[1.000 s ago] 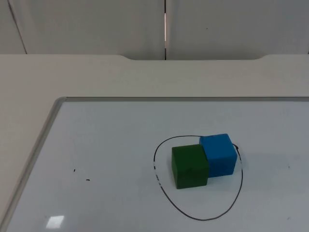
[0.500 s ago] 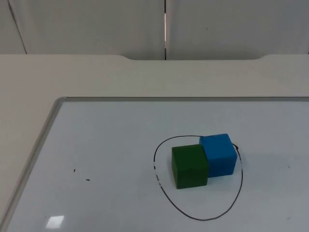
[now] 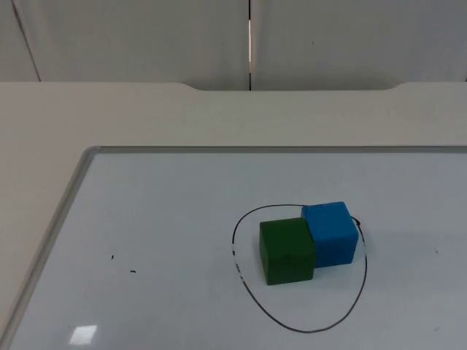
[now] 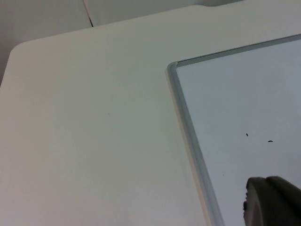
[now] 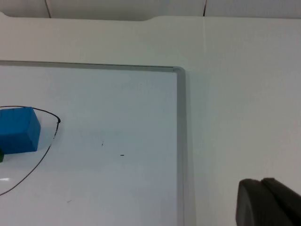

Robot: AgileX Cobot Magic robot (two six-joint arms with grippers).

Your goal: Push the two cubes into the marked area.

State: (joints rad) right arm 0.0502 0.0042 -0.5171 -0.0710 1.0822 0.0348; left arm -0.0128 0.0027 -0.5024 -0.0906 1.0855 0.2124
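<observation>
Top view, cubes: the green cube [image 3: 287, 251] and the blue cube [image 3: 330, 232] sit touching, the blue one behind and to the right of the green.
Top view, marked area: a black drawn loop [image 3: 250, 293] on the whiteboard [image 3: 146, 240]; both cubes lie inside it, the blue cube close to the line on its far right side.
Top view, task state: by my reading the pushing is done.
Left wrist view, left gripper: the left gripper [image 4: 273, 201] hangs over the whiteboard's corner, near the frame [image 4: 188, 136], well apart from the cubes; I cannot tell how its fingers stand. The arm waits.
Right wrist view, right gripper: the right gripper [image 5: 268, 202] hangs over the bare table [image 5: 244, 94] beside the board's edge; finger state cannot be told. The blue cube [image 5: 18, 130] sits against the loop line [image 5: 44, 150].
Handling: the cubes look rigid and light, likely to slide easily on the smooth board; push low on a flat side face, centred, so they do not spin.
</observation>
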